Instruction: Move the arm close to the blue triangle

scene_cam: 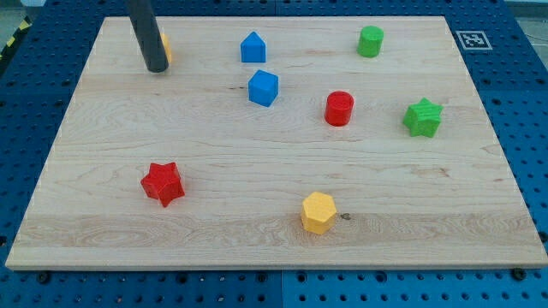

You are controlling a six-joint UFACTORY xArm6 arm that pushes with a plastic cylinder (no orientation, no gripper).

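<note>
Camera view: my tip (157, 68) at tabletop (257, 248) top left, touching orange block (166, 47) mostly hidden behind rod. Tool is bare rod, nothing held. Blue triangle (253, 47) at top centre, well right of my tip; blue cube (263, 88) just below it.

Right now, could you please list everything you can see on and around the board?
board: 1, pale wood, fills most of the view
blue triangle: 1, blue, near the view's top, centre-left
blue block: 1, blue, just below the triangle
green cylinder: 1, green, top right
red cylinder: 1, red, right of centre
green star: 1, green, right side
red star: 1, red, lower left
yellow block: 1, yellow, bottom centre
orange block: 1, orange, mostly hidden behind rod
marker tag: 1, black-white, off the board's top-right corner
my tip: 1, dark, top left, well left of the triangle
</note>
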